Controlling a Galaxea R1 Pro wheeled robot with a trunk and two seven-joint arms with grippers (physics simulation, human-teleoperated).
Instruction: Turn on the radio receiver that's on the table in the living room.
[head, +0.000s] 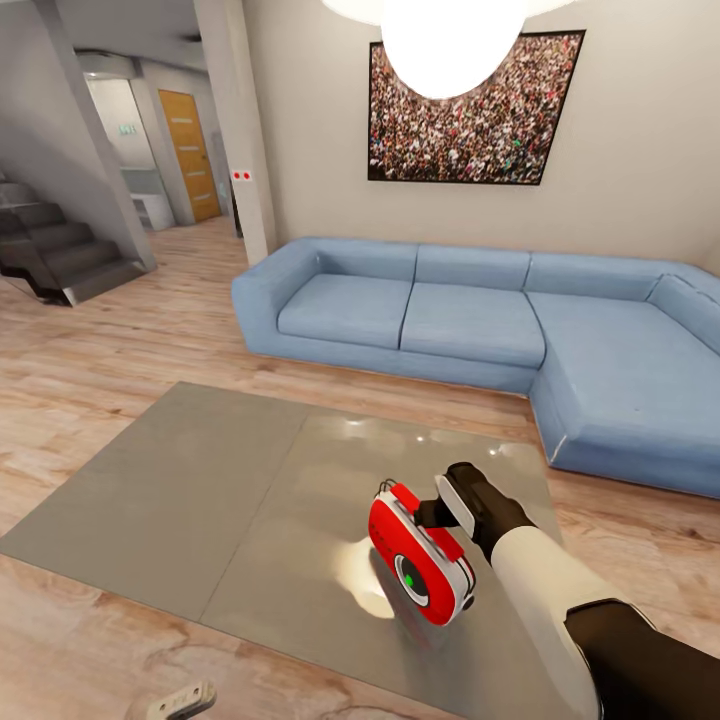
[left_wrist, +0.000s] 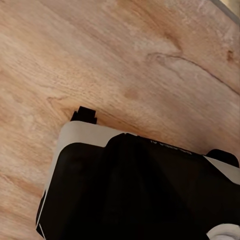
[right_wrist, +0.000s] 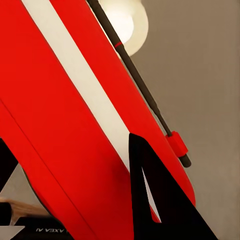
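Note:
The red radio receiver (head: 420, 555) with white sides leans tilted over the near right part of the glossy grey table (head: 200, 500). A green light shows in its round dial. My right gripper (head: 428, 520) is shut on the radio's upper back side. In the right wrist view the radio's red and white body (right_wrist: 75, 115) sits between my dark fingers (right_wrist: 155, 200), and its thin antenna (right_wrist: 145, 95) runs along the top. Part of my left gripper (head: 183, 700) shows at the bottom edge of the head view; its fingers cannot be made out.
A blue L-shaped sofa (head: 470, 310) stands behind the table, under a crowd photo (head: 470, 110) and a bright pendant lamp (head: 450, 40). Light wood floor (head: 100, 360) surrounds the table. Stairs (head: 60, 250) and a hallway lie at the far left. My own dark body (left_wrist: 135, 195) shows over the floor in the left wrist view.

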